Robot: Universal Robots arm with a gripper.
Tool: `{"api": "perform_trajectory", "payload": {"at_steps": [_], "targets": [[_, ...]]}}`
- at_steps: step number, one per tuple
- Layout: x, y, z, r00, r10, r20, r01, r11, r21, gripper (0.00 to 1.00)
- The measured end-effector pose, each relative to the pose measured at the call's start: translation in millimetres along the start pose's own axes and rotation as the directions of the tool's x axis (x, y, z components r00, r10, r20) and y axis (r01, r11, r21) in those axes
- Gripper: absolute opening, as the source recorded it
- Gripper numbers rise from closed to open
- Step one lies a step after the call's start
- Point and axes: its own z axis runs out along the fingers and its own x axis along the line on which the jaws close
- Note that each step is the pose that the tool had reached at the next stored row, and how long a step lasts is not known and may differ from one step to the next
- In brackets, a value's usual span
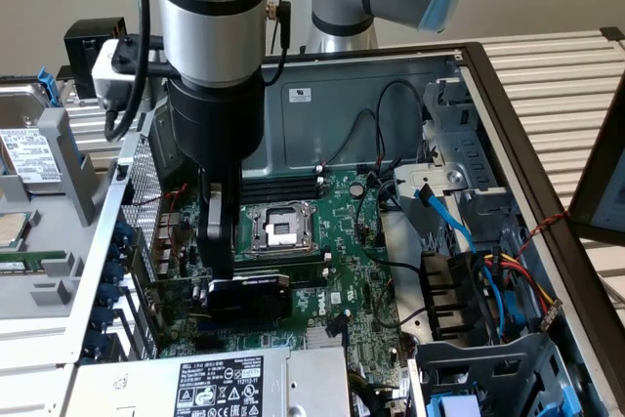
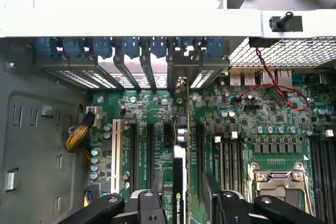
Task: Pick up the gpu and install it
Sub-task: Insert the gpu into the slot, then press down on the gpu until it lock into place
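The gpu [image 1: 249,298] stands on edge on the large green motherboard [image 1: 342,241], its black fan block facing the exterior view and its lower edge down at an expansion slot. In the wrist view the gpu [image 2: 181,145] shows edge-on, and its silver bracket [image 2: 181,74] lines up with a rear slot opening of the case. My gripper [image 2: 182,182] straddles the card from above. A strip of board shows between the card and each finger, so the gripper is open. In the exterior view the gripper [image 1: 217,266] ends at the card's upper left corner.
The open computer case [image 1: 488,85] walls in the board. The CPU socket [image 1: 278,227] and memory slots [image 1: 283,183] lie just behind the card. Loose cables [image 1: 488,261] and a drive cage sit on the exterior view's right, with the power supply [image 1: 225,383] in front.
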Motion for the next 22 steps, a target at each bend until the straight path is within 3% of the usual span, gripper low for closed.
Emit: {"api": "perform_trajectory", "payload": {"at_steps": [13,16,19,22], "targets": [[0.0,0.0,-0.1,1.0,0.0,0.0002,0.0,1.0,-0.0001,0.42],[0.0,0.0,-0.1,1.0,0.0,0.0002,0.0,1.0,-0.0002,0.34],[-0.1,0.4,-0.1,1.0,0.0,-0.0002,0.0,1.0,-0.0001,0.16],[-2.5,4.4,1.5,1.0,0.001,-0.0058,-0.001,1.0,0.0054,0.11]]}}
